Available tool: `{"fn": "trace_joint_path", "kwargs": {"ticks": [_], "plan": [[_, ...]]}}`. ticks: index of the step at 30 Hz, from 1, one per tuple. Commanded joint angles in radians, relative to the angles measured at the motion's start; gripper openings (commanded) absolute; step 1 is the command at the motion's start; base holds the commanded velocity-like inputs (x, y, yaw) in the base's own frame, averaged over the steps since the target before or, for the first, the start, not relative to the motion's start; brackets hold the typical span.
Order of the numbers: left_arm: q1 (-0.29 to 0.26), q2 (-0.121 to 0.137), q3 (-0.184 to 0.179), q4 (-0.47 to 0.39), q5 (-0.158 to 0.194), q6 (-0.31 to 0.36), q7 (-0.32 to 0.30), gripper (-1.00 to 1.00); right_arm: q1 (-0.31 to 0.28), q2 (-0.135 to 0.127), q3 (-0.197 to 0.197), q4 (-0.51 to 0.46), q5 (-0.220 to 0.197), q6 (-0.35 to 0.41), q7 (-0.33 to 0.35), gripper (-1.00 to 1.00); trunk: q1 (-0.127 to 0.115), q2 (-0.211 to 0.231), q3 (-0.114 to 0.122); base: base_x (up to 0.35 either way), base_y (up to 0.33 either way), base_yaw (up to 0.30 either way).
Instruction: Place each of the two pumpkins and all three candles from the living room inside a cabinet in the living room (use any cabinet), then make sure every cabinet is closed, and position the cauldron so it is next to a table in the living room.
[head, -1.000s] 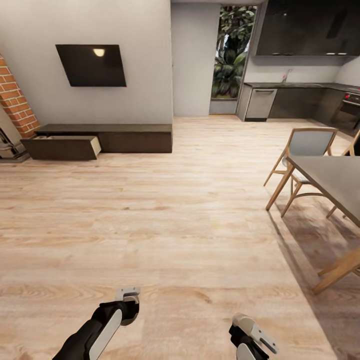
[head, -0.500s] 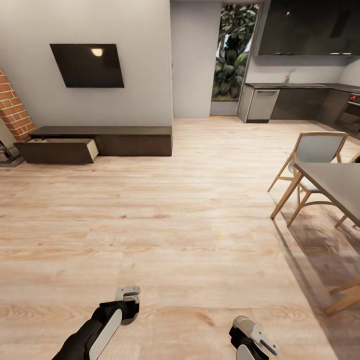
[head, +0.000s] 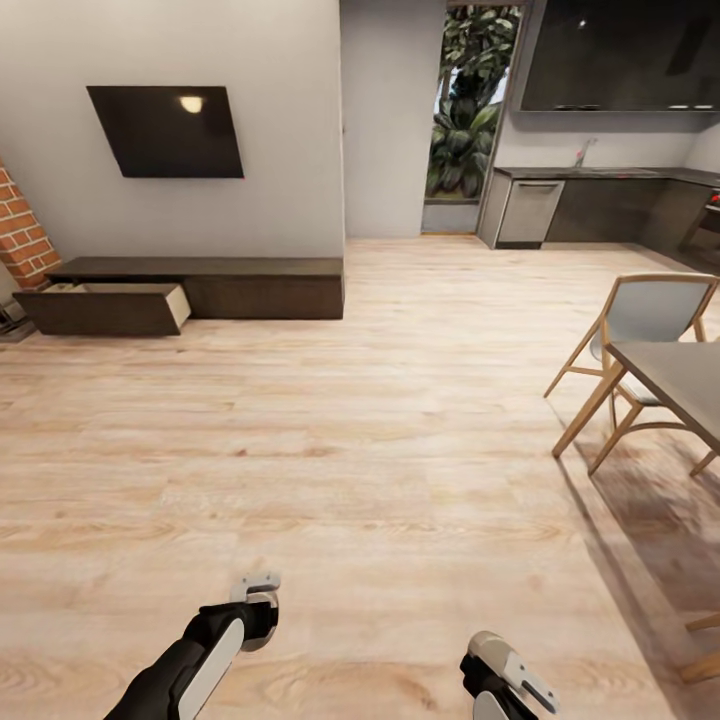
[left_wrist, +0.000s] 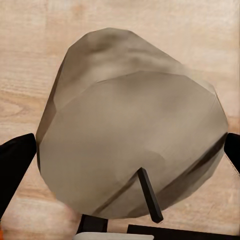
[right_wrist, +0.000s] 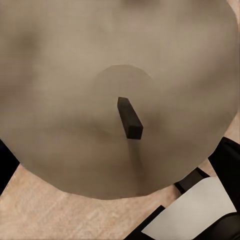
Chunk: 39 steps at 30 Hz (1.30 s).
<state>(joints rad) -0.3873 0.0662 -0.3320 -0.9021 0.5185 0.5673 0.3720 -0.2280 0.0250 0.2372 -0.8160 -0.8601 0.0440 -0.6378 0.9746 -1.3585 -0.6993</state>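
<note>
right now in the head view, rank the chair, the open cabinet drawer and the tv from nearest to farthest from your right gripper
1. The chair, ahead on the right by the table, is nearest the right gripper.
2. The open drawer of the cabinet, far ahead on the left.
3. The tv, on the wall above that cabinet, is farthest.

Both arms hang low, left tool (head: 255, 588) and right tool (head: 515, 670) each clamping something.

wall television (head: 167, 131), dining chair (head: 648, 322), wood floor (head: 380, 420)
</note>
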Motion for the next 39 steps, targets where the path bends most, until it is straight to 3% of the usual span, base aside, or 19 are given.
{"fn": "trace_joint_path", "kwargs": {"ticks": [1,39], "plan": [[-0.001,0.001,-0.005,-0.002,0.009,0.002,0.01,-1.0,-0.001,0.0,0.002,-0.002,0.0,0.004,-0.007,-1.0,0.001,0.0,-0.001,0.333,0.0,0.0],[-0.001,0.001,-0.005,-0.004,0.01,0.003,0.009,-1.0,-0.001,0.003,0.002,0.02,0.0,-0.002,-0.007,-1.0,0.001,0.0,-0.001,0.333,0.0,0.0]]}}
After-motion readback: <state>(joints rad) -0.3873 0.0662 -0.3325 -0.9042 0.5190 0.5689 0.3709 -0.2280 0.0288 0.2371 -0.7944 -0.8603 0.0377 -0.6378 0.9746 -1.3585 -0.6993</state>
